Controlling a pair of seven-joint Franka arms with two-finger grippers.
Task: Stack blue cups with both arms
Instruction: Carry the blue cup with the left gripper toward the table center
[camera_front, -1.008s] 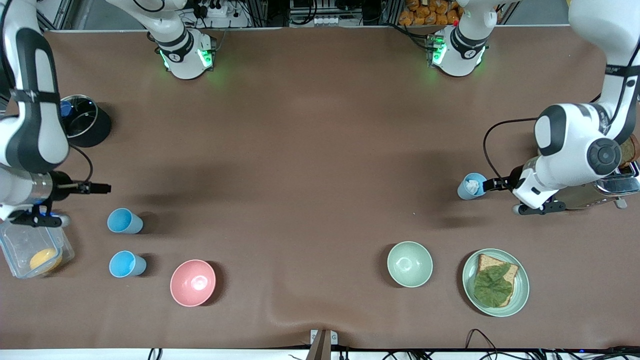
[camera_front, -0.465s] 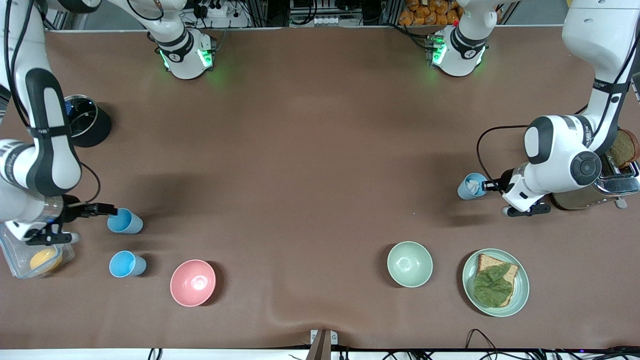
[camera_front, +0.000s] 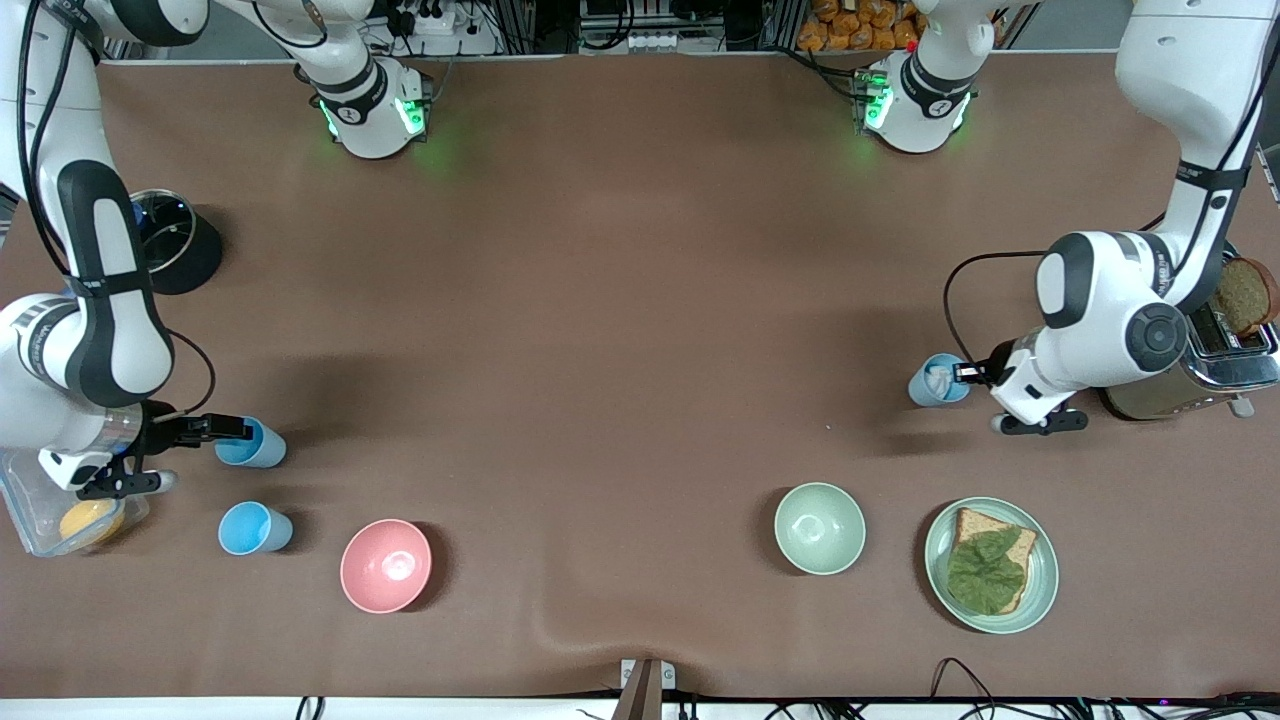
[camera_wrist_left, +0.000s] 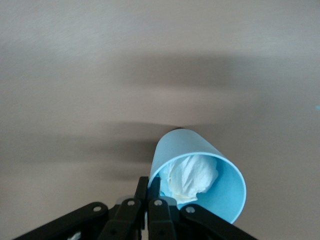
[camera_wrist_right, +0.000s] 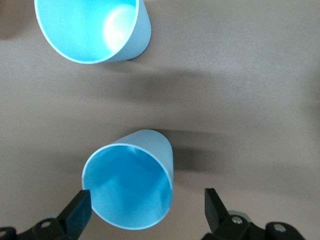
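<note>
Two sky-blue cups stand near the right arm's end of the table, one (camera_front: 262, 447) farther from the front camera than the other (camera_front: 250, 528). My right gripper (camera_front: 232, 430) is open, its fingers on either side of the farther cup's mouth (camera_wrist_right: 129, 185), apart from it; the other cup (camera_wrist_right: 95, 27) also shows in that wrist view. A paler blue cup (camera_front: 932, 381) with crumpled white tissue in it stands near the left arm's end. My left gripper (camera_front: 960, 373) is shut on its rim (camera_wrist_left: 165, 150), one finger inside and one outside.
A pink bowl (camera_front: 385, 565) and a pale green bowl (camera_front: 820, 527) sit nearer the front camera. A plate (camera_front: 1040, 590) holds bread and lettuce. A toaster (camera_front: 1200, 375) stands under the left arm. A clear container (camera_front: 40, 500) and a lidded black pot (camera_front: 185, 250) lie by the right arm.
My right gripper moved in from beside the container until its open fingers flank the farther sky-blue cup. My left gripper moved onto the paler cup's rim, closed on it and nudged it slightly.
</note>
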